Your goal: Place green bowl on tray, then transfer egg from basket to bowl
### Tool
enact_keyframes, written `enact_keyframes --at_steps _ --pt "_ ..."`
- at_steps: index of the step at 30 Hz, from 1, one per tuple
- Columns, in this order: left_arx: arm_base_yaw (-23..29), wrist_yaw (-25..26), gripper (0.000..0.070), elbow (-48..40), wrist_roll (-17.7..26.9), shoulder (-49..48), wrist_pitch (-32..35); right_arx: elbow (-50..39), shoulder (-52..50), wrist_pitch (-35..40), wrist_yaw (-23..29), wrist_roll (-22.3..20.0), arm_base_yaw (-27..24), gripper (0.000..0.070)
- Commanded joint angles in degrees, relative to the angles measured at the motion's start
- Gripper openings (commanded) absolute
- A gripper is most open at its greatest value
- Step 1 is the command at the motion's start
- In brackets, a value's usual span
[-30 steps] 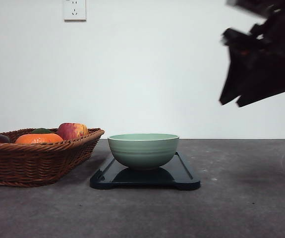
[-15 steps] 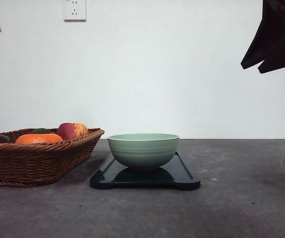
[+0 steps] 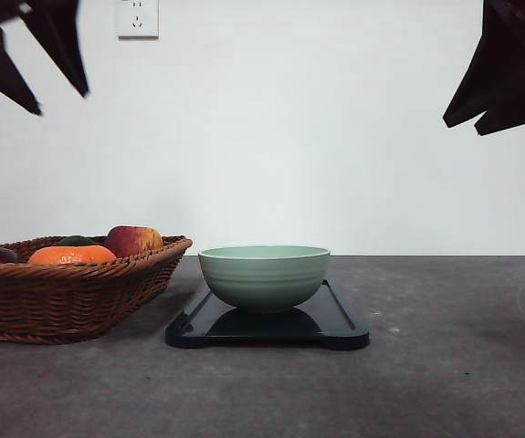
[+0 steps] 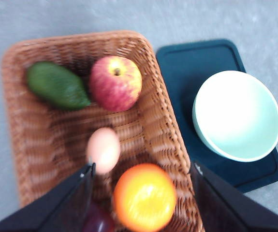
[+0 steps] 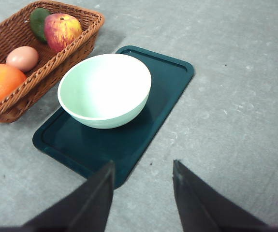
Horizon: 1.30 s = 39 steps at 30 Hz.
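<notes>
We see the green bowl (image 3: 264, 276) seated upright on the tray (image 3: 340, 321), at about its middle; the basket (image 3: 61, 297) stands just beside the tray on the grey table (image 3: 445, 383). The left gripper (image 4: 141, 169) hangs above the basket with its two dark fingers (image 4: 76, 193) spread wide and nothing between them. Relative to this gripper, the egg (image 4: 103, 149) lies on the basket floor just past the tip of one finger, close to it in the wrist view, though we cannot tell how far below; the orange (image 4: 145, 196) sits in the gap between the two fingers, touching or nearly touching the egg. Farther out from the fingertips lie the red-yellow apple (image 4: 115, 82) and, beside it, a dark green avocado-shaped fruit (image 4: 57, 85); a dark purple item (image 4: 97, 223) shows partly at the base of the same finger. The bowl and tray lie outside the gripper's other finger, beyond the basket wall. The right gripper (image 5: 142, 169) is raised high over the table, its fingers (image 5: 189, 195) moderately parted and empty; the near end of the tray lies just ahead of its fingertips, the bowl farther ahead, and the basket with egg, orange and apple farther still and to one side. In the front view both arms appear as dark shapes near the upper corners, well above all objects, with a wall socket (image 3: 137, 17) behind.
</notes>
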Motion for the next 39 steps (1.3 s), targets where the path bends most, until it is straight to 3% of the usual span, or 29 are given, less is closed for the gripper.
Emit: enact_keyframes --at_steps 1,11,39 --pt "-0.5 -0.3 0.0389 2.3 1.2 2.5 0.3 0.2 0.5 0.5 0.1 -0.2 0.3 0.0238" --pt "-2.7 -6.0 0.0389 4.4 3.0 10.2 -0.3 0.2 0.5 0.5 0.1 -0.2 0.3 0.0238" --pt "-2.7 -9.4 0.0389 4.4 3.1 23.8 0.2 0.2 0.5 0.5 0.5 0.2 0.3 0.0238"
